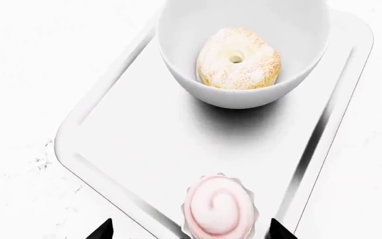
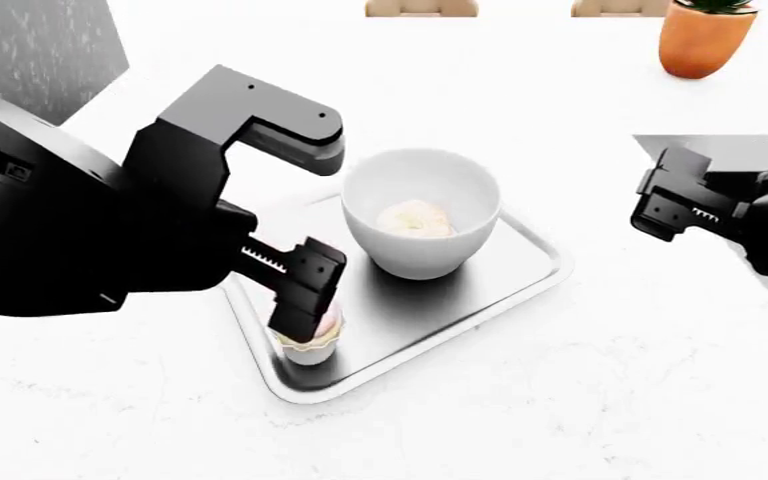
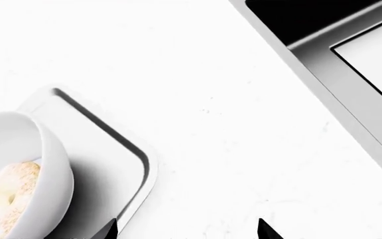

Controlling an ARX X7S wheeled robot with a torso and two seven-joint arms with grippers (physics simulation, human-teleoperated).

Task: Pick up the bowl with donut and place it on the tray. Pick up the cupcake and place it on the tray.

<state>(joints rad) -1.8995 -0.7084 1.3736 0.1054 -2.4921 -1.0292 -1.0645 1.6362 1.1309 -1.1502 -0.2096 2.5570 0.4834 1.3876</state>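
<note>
The white bowl with the sugared donut stands on the steel tray. The pink cupcake stands upright on the tray's near corner. My left gripper hangs right over the cupcake. In the left wrist view the cupcake sits between the two wide-apart tips of the left gripper, which do not touch it; the bowl, donut and tray lie beyond. My right gripper is open and empty, right of the tray; its tips hover over bare counter.
An orange plant pot stands at the far right of the white counter. The black sink basin with its steel rim lies to the right, behind my right arm. Chair backs line the counter's far edge.
</note>
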